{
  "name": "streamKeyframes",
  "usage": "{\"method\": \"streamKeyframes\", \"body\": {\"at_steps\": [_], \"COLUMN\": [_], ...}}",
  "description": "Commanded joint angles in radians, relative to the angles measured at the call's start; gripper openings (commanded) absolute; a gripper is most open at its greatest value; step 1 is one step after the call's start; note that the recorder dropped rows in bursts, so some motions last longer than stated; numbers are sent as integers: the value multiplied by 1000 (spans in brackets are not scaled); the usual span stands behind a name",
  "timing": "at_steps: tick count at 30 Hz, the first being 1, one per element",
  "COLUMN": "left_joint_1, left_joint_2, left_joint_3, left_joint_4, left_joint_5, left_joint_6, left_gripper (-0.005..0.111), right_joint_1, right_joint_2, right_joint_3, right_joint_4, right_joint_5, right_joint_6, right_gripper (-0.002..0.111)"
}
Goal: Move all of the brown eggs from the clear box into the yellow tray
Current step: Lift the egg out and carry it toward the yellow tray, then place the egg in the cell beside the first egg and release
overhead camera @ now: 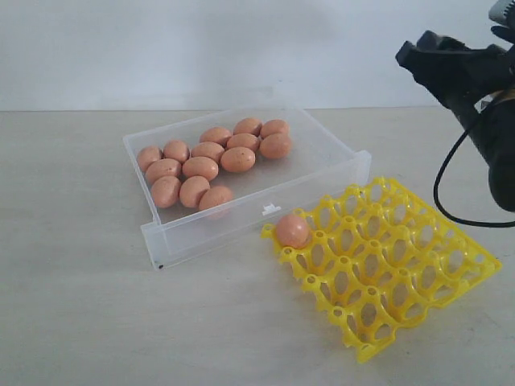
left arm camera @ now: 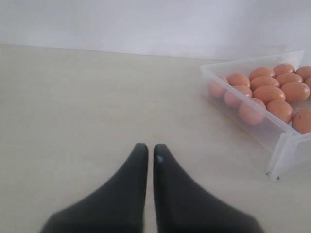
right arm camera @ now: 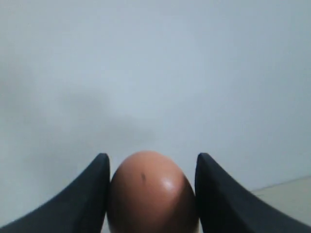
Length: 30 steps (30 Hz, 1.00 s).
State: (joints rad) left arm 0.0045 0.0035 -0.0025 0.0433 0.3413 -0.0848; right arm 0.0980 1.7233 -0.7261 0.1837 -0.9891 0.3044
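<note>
— Brown eggs [overhead camera: 201, 167], smooth orange-brown ovals: clustered inside shallow clear plastic box [overhead camera: 320, 165]; one [overhead camera: 292, 231] seated in a corner cup of bright yellow lattice egg tray [overhead camera: 402, 241].
— Grippers?
— Right gripper [right arm camera: 150, 162] clamped on another egg [right arm camera: 150, 199], held up high. Left gripper [left arm camera: 150, 151] pinched together, empty, above pale table [left arm camera: 73, 121].

About sixteen brown eggs [overhead camera: 200, 167], one clear box [overhead camera: 322, 175], one yellow tray [overhead camera: 451, 273], two pincers [left arm camera: 150, 148] [right arm camera: 152, 155].
</note>
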Motion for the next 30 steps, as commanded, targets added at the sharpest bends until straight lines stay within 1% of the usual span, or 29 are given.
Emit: {"method": "streamKeyframes", "body": {"at_steps": [1,3,5,8,11,12,14,19,25,30], "left_joint_1": [3,3,3,3,3,3,3,3,3,3], "left_joint_2": [-3,-3,-3,-3,-3,-3,-3,-3,-3,-3], "left_joint_3": [3,3,3,3,3,3,3,3,3,3], "left_joint_4": [-3,-3,-3,-3,-3,-3,-3,-3,-3,-3], "left_joint_5": [-4,-4,-4,-4,-4,-4,-4,-4,-4,-4], "left_joint_6": [-1,-1,-1,-1,-1,-1,-1,-1,-1,-1], "left_gripper": [4,4,4,4,4,4,4,4,4,4], "right_joint_1": [-115,-167,-220,-282,-306,-306,-306,-286,-238,-225], "right_joint_2": [55,98,162,271,390,417,473,544,542,542], "right_joint_3": [-74,-132,-191,-270,-337,-352,-371,-371,-371,-371], "right_joint_4": [-685,-956,-1158,-1372,-1529,-1568,-1618,-1622,-1625,-1625], "right_joint_5": [-8,-20,-76,-214,-232,-232,-232,-232,-232,-232], "right_joint_6": [372,526,663,810,917,925,918,905,836,829], "right_gripper": [0,0,0,0,0,0,0,0,0,0]}}
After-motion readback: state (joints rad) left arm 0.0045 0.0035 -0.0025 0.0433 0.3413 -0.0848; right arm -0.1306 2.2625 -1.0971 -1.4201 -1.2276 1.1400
